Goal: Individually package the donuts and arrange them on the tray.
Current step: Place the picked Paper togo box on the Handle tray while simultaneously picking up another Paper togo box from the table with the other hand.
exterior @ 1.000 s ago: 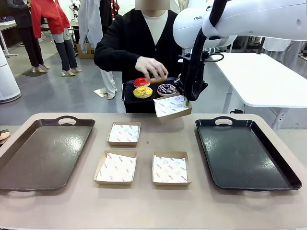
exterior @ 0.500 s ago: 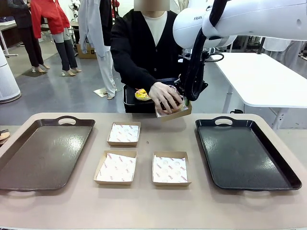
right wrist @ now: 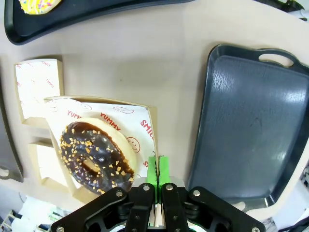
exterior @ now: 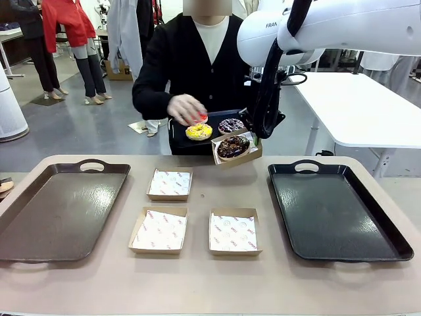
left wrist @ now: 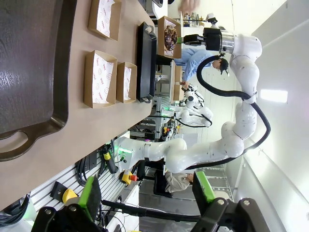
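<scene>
My right gripper (exterior: pixel 255 137) is shut on the rim of a paper box (exterior: pixel 245 157) and holds it in the air above the table. A chocolate donut (exterior: pixel 233 147) with pale crumbs lies in that box. In the right wrist view the donut (right wrist: pixel 94 154) rests on the box's printed liner (right wrist: pixel 130 121), just left of my shut right gripper (right wrist: pixel 157 166). The person holds a small black tray (exterior: pixel 176 136) with a yellow donut (exterior: pixel 198 132), a purple sprinkled donut (exterior: pixel 231 124) and a red donut (exterior: pixel 200 119) under their hand (exterior: pixel 186 108). My left gripper (left wrist: pixel 147 191) is open and holds nothing.
Three empty paper boxes (exterior: pixel 170 184) (exterior: pixel 159 230) (exterior: pixel 234 232) sit mid-table. A brown tray (exterior: pixel 59 210) lies at the left and a black tray (exterior: pixel 335 210) at the right, both bare. A white table (exterior: pixel 362 105) stands behind on the right.
The person's hand set the chocolate donut into the box that my right gripper holds, then drew back over their own tray. Neither arm has moved.
</scene>
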You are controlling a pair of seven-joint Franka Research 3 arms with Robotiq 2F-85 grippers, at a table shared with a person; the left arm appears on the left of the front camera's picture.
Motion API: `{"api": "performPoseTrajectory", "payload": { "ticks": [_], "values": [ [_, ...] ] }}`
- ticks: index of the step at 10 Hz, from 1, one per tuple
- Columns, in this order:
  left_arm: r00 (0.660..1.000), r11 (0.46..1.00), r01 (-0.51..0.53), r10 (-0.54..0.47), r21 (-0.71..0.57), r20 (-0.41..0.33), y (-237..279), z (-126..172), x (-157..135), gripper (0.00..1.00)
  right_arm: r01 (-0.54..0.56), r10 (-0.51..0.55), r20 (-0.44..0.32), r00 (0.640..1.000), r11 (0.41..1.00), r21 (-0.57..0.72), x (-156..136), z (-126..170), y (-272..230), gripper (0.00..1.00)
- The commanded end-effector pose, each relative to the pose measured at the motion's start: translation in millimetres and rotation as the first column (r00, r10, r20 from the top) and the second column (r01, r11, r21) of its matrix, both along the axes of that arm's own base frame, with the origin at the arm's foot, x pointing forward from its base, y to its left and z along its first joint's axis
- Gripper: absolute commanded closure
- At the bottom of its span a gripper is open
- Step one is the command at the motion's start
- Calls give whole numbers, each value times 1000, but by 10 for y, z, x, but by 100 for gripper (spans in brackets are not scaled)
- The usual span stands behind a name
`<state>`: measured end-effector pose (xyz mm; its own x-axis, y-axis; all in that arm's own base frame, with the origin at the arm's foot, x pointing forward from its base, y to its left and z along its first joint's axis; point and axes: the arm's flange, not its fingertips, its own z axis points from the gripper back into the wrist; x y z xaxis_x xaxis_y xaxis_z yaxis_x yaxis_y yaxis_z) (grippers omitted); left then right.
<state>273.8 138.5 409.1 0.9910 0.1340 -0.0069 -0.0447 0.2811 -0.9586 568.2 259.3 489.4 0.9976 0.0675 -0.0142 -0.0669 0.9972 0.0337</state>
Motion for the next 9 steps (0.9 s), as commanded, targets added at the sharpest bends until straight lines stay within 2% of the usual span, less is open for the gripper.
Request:
{"api": "performPoseTrajectory", "payload": {
  "ticks": [1,7,9],
  "values": [
    [1000,1000,-5,5,-6,-5,5,13,-6,0,-4,4,2,1000,1000,-1,-3,12,-15,100],
    [1000,1000,0,0,0,0,0,0,0,0,0,0,0,1000,1000,0,0,0,0,98],
    [998,991,66,-66,117,-6,-320,332,284,0,-9,10,-33,999,1000,23,-13,50,-238,98]
  ]
}}
